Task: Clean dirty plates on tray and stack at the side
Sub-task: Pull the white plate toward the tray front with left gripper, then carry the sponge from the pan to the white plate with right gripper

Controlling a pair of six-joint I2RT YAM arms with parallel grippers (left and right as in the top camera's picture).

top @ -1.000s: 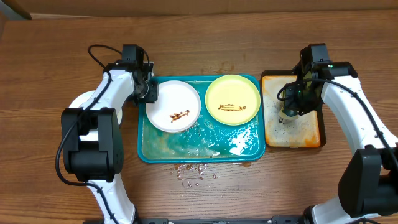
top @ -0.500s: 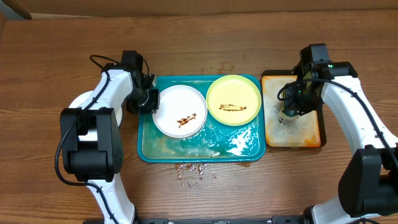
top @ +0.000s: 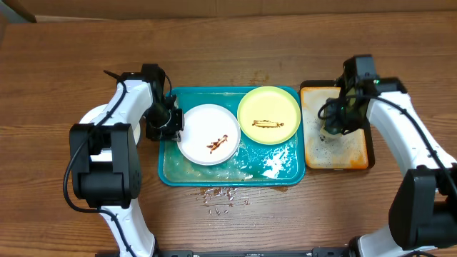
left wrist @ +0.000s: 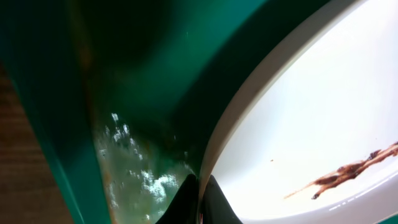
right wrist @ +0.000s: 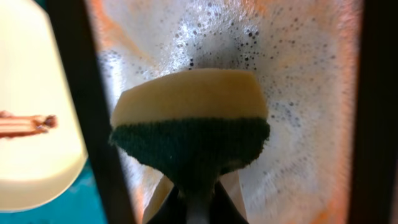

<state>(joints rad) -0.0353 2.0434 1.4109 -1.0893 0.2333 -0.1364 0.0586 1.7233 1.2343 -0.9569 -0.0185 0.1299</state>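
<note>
Okay, so starting on the left side of the table: my left gripper is at the left edge of the teal tray, and its fingers are pressed together on the rim of the white plate. In the left wrist view the fingertips pinch that rim right at the bottom of the picture, with wet green tray floor beside it. The white plate sits in the left half of the tray and has a brown smear in its middle. Next over, the yellow-green plate lies flat in the tray's far right corner, also with a brown streak, just beside the white one; can't tell if the two rims touch. White foam pools by the tray's near right corner, and some small wet specks lie on the tabletop just past the tray's near edge. Right of that is the black-rimmed tray, all soapy. My right gripper is over its left half, clamped on a sponge, green scrub side toward the fingers and yellow side facing the suds. Whether the sponge actually touches the black-rimmed tray, no idea. The right wrist view also catches the yellow-green plate at its left edge.
</note>
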